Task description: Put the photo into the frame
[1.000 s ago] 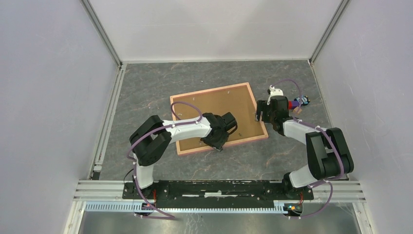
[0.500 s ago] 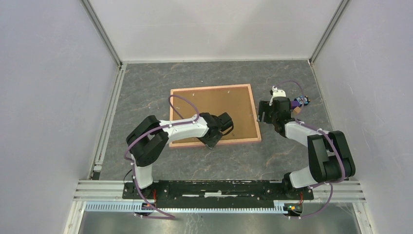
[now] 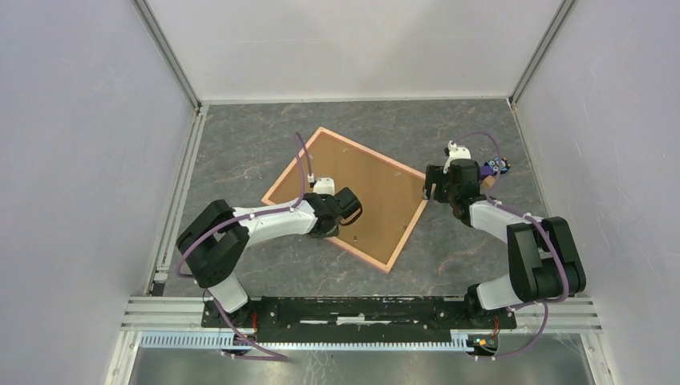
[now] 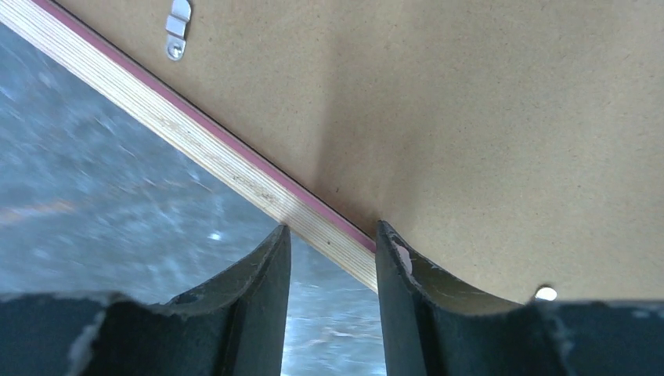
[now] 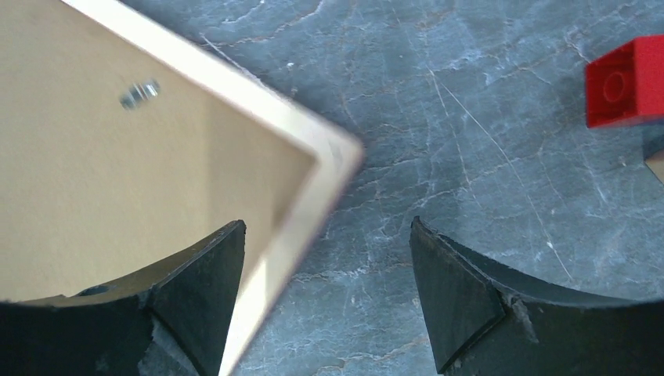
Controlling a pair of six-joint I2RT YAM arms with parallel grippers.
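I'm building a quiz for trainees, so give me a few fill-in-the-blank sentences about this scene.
The frame lies face ____.
Between the right pincer's open fingers sits one ____ of the frame.
The left pincer holds the frame at its ____.
The studded block is ____.
Missing: down; corner; edge; red.

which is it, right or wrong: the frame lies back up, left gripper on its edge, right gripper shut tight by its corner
Wrong in one respect: the right gripper is open, not shut, its jaws spread wide by the corner of the frame. The right wrist view shows it; the rest holds.
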